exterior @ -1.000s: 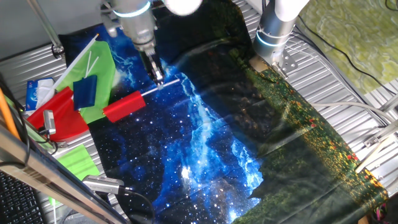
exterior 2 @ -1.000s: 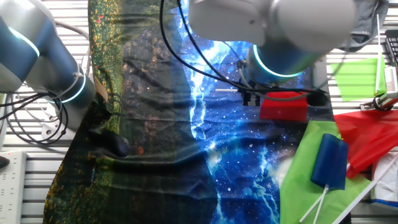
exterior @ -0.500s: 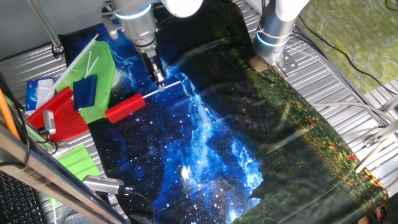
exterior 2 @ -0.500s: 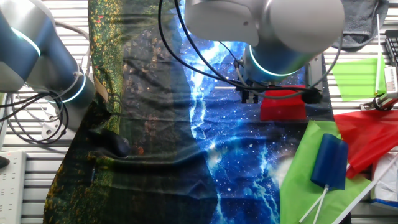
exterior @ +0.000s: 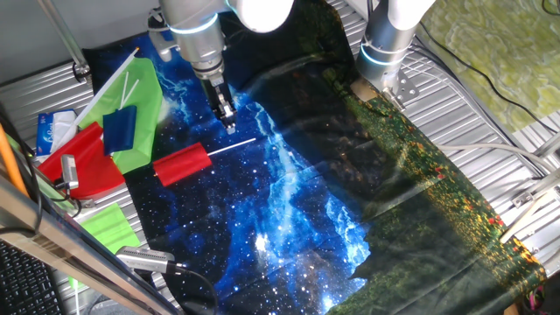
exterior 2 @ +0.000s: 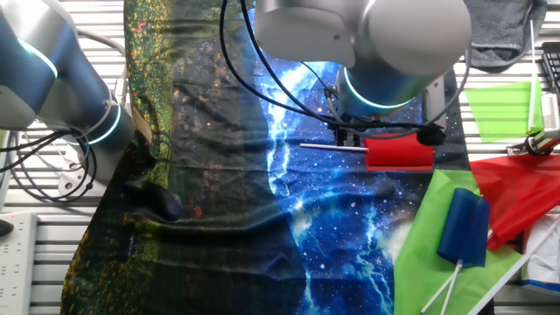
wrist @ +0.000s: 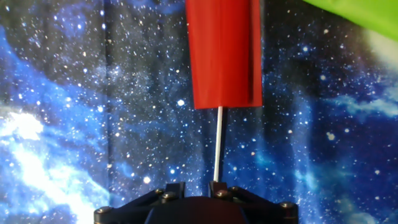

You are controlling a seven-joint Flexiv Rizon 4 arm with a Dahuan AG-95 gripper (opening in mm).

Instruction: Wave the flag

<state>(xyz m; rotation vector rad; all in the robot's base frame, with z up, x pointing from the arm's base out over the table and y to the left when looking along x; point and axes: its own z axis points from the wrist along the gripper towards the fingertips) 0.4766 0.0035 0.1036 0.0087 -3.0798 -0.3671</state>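
One fixed view: the flag (exterior: 183, 164) was seen lying flat on the star-printed cloth (exterior: 262, 227), its white stick pointing toward the gripper (exterior: 229, 125). The fingertips were above the middle of the stick; contact could not be made out.
Bystanders: a green flag (exterior: 140, 105), a blue flag (exterior: 119, 129) and a larger red flag (exterior: 87, 157) were heaped well beyond the red cloth, away from the jaws.
Other fixed view: the gripper (exterior 2: 350, 138) was largely masked by the arm's wrist; the flag (exterior 2: 399, 152) lay beside it, the stick running out past the jaws.
Hand view: the flag (wrist: 224, 53) was straight ahead of the jaws, stick lined up along the fingers, judged a pose suited to gripping the stick.
Jaws: whether open or closed could not be told from any view.
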